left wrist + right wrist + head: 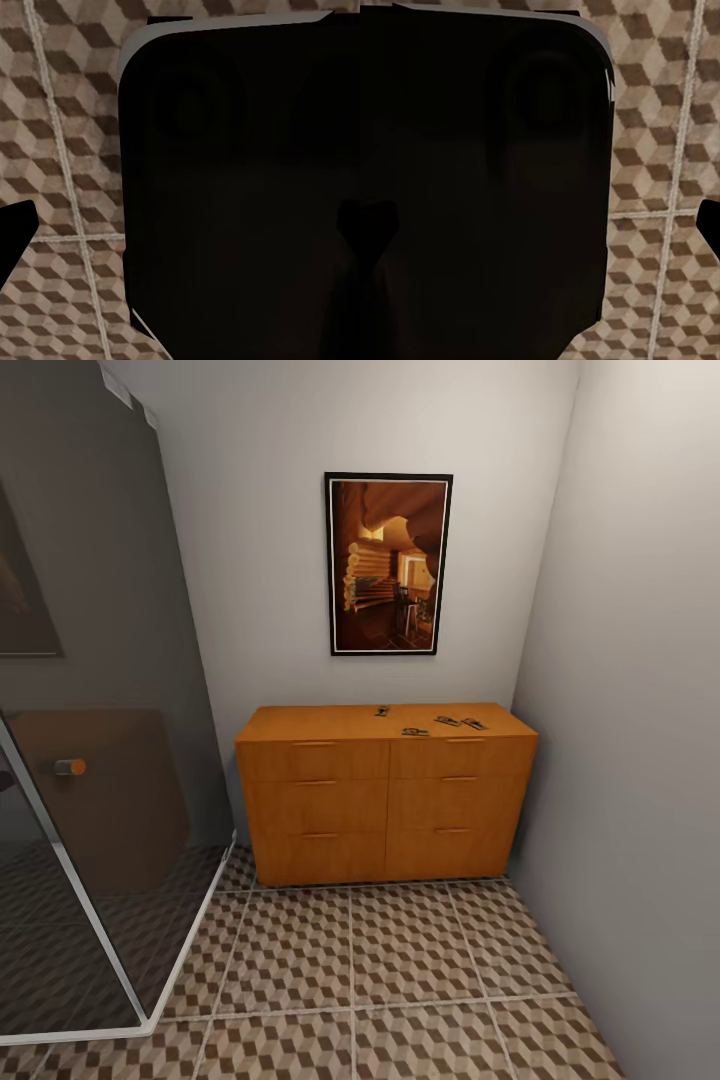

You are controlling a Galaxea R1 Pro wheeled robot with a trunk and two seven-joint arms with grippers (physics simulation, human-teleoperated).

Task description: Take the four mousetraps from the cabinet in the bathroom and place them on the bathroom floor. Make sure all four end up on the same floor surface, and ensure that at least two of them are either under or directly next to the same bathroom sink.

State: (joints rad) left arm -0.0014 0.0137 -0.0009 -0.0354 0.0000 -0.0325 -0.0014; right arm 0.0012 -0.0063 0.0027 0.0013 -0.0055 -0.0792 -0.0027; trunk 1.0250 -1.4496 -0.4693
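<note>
Patterned cube tiles cover the bathroom floor (400,960), which runs up to a narrow alcove bounded by grey walls. A glass shower enclosure (100,760) stands on the left, and a framed picture (389,563) hangs on the back wall.

Location of task items: the cabinet (385,800) stands against the back wall, below the picture. All drawer fronts appear shut. The mousetraps (447,721) lie on its flat top, toward the right half. Four separate spots are distinguishable; at this range the exact count cannot be confirmed.

Arm status: both wrist views look down at the floor tiles past a large dark body (240,195) of uncertain identity. A dark edge at the frame border in each wrist view may be a finger, but whether the left tool or the right tool is open or closed cannot be told.

Step in hand (judged): approach the cabinet. No trap has been collected yet.

Procedure:
1. Drive straight ahead, keeping to the middle of the alcove, well off the shower glass and the right wall.
2. Stop with the cabinet front just short of the base.
3. Favour the right side, where most traps lie.
4. Confirm open fingers before descending on a trap.
5. Grip the wooden board by its edges, avoiding the wire spring.
</note>
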